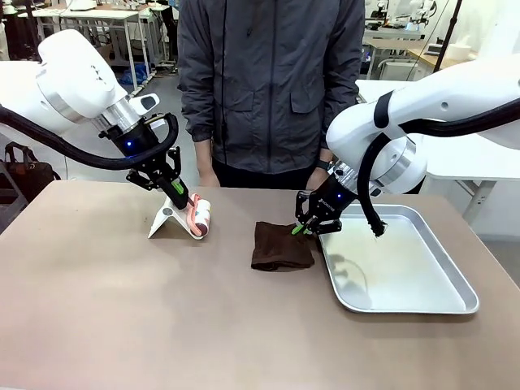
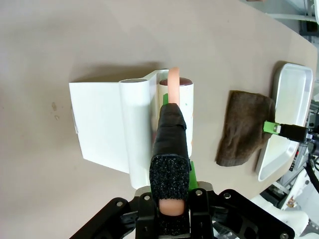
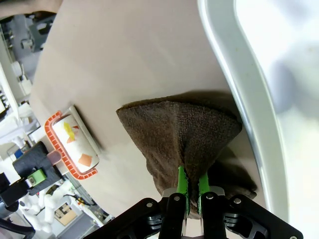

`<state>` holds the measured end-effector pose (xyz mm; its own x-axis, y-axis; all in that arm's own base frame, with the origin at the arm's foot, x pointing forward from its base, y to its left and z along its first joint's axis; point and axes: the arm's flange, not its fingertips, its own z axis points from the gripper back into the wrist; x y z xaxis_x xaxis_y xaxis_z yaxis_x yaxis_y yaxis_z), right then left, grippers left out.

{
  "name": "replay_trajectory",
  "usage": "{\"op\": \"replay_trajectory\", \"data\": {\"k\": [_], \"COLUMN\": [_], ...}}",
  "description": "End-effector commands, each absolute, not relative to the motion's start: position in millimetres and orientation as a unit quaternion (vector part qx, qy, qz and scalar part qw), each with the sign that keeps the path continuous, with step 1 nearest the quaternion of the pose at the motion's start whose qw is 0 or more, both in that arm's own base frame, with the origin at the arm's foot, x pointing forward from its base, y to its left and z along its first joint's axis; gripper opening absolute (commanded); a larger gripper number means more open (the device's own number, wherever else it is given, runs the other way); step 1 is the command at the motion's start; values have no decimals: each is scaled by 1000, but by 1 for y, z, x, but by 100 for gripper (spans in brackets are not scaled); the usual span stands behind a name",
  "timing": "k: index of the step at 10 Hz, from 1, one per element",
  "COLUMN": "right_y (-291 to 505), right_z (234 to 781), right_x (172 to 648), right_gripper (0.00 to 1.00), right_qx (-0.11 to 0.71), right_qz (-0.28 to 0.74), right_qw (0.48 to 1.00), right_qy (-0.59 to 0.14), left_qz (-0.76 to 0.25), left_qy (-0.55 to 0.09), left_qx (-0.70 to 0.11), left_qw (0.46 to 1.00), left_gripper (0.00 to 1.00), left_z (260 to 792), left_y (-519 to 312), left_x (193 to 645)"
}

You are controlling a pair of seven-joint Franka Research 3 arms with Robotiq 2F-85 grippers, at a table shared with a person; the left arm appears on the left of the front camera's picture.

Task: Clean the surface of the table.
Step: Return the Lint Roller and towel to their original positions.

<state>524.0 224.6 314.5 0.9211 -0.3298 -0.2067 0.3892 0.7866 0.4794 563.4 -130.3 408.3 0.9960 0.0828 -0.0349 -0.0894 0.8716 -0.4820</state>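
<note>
One table (image 1: 122, 309): long axis left-right across front view.

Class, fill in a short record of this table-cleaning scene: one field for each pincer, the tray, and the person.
left pincer: around the lint roller's black handle, by its white stand
right pincer: pinching the brown cloth's edge
tray: metal, beside the cloth on the table
person: standing at far side

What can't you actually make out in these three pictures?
- Front view: the left gripper covers the lint roller handle.
- Left wrist view: the handle hides much of the roller.
- Right wrist view: the tray is cut off.
</note>
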Motion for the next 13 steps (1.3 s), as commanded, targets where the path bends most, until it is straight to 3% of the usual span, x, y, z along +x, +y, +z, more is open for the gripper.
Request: {"op": "replay_trajectory", "data": {"k": [1,2,3,4,5,10,13], "right_y": [224,224,224,224,224,223,199], "right_z": [315,316,315,315,315,319,358], "right_x": [524,524,525,525,525,524,503], "right_gripper": [68,68,100,72,100,100,100], "right_qx": [277,280,281,284,287,325,348], "right_qz": [-192,-192,-191,-189,-187,-161,-130], "right_qw": [939,939,938,938,937,926,922], "right_qy": [64,63,65,67,70,104,109], "left_qz": [44,44,43,44,47,43,-2], "left_qy": [4,2,-1,-5,-9,-18,-53], "left_qx": [-239,-239,-238,-239,-240,-263,-317], "left_qw": [970,970,970,970,970,964,947], "left_gripper": [79,79,100,83,100,100,100], "left_z": [406,407,409,410,412,423,463], "left_y": [-124,-124,-123,-122,-120,-106,-89], "left_x": [568,567,567,566,564,551,490]}}
